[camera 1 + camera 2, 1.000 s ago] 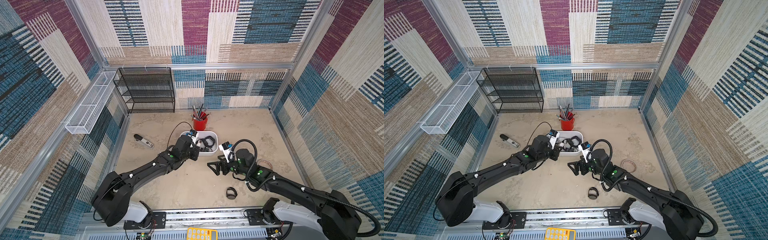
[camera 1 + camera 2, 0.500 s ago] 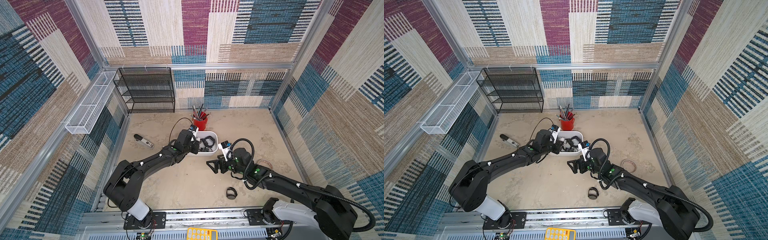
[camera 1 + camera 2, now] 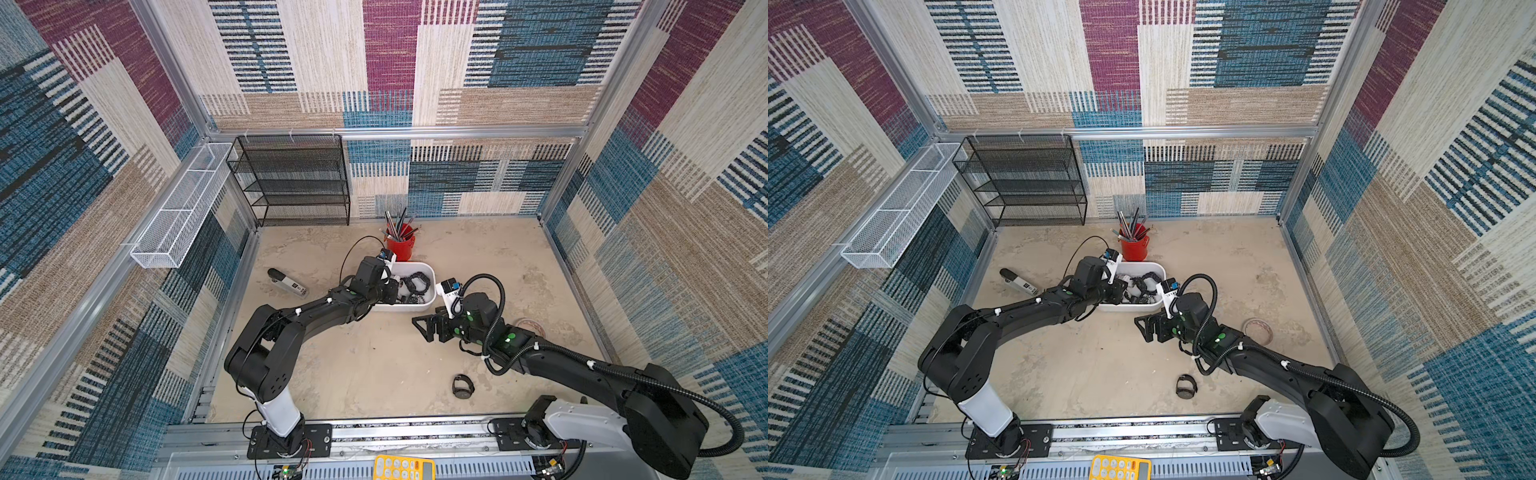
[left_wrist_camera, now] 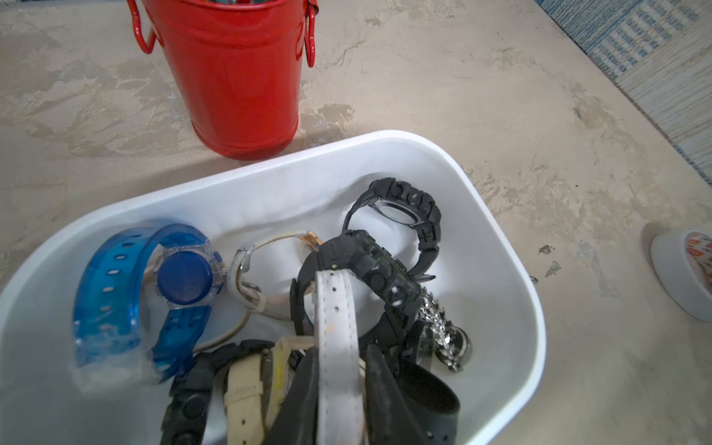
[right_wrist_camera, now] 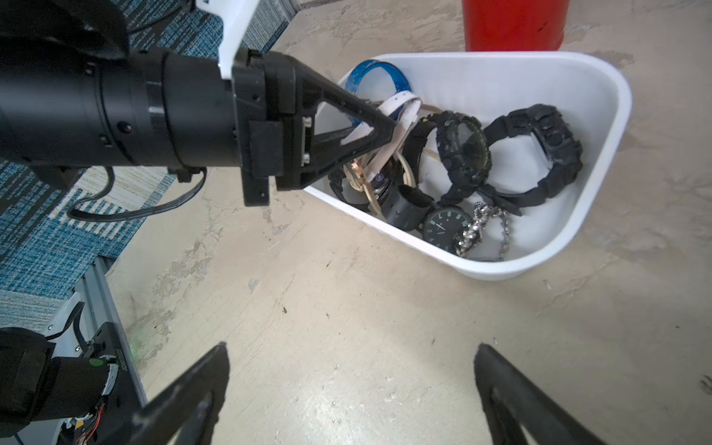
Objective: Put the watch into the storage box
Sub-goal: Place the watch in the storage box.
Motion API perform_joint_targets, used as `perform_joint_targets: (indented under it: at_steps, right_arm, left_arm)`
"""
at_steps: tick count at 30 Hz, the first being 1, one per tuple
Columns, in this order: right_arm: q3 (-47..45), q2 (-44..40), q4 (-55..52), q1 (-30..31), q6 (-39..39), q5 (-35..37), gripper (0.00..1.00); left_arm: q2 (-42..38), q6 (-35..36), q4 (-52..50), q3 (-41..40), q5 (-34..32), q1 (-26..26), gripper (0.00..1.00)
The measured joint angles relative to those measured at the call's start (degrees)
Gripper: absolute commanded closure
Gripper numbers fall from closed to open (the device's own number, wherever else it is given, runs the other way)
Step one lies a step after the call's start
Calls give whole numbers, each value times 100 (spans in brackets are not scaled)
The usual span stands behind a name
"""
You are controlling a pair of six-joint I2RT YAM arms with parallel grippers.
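Inside walls of woven patchwork (blue, plum, cream, tan) framed in aluminium rail: a sandy, mottled counter (image 3: 365, 374). Against the back wall, at the left, a black wire rack (image 3: 291, 183). Along the left wall, raised off the counter, a white mesh basket (image 3: 183, 208).

Reaching in from the near edge, two black arms. Left arm (image 3: 307, 311) stretched out to the storage box (image 3: 433, 286). Left jaws over the box's left end, set close on the strap of a white-strapped watch (image 4: 335, 327), strap touching both sides, watch above the heap in the box. Right arm (image 3: 552, 357) bent low, just in front of the box's right end. Right jaws spread wide, grasping nothing, over bare counter and apart from the box.

Behind the box and just beside it, a red cup (image 3: 401, 249) of pens. Left of the box, apart from it, a dark-and-silver tool (image 3: 286, 283). Behind the right arm, a tape roll (image 3: 530, 326) flat on the counter.

Heaped in the box: a blue watch (image 4: 185, 273), chunky black watches (image 4: 408, 208), a dark-dialled watch (image 5: 445, 227) and, beside it, a glittering chain band (image 5: 481, 227). Near the front edge, between the arm bases and well apart from the box, a lone black watch (image 3: 462, 386) on the counter.
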Motion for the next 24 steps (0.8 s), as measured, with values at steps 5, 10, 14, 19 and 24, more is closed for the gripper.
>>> perform_joint_targets:
  at_steps: [5,10,14,19,24]
  right_arm:
    - [79,15,-28,0,83,157,0]
    - [127,26,-31,0,122,299,0]
    - [131,61,-33,0,166,367,1]
    - [118,55,-35,0,208,417,0]
    - [114,61,-37,0,256,457,0]
  left_arm:
    - [-170,-72,98,-162,22,11,28]
    - [-321,-181,227,-369,42,11,16]
    - [-424,-205,306,-472,68,13,15]
    - [-789,-337,603,-870,234,15,12]
    - [-1150,-487,857,-1342,468,15,11]
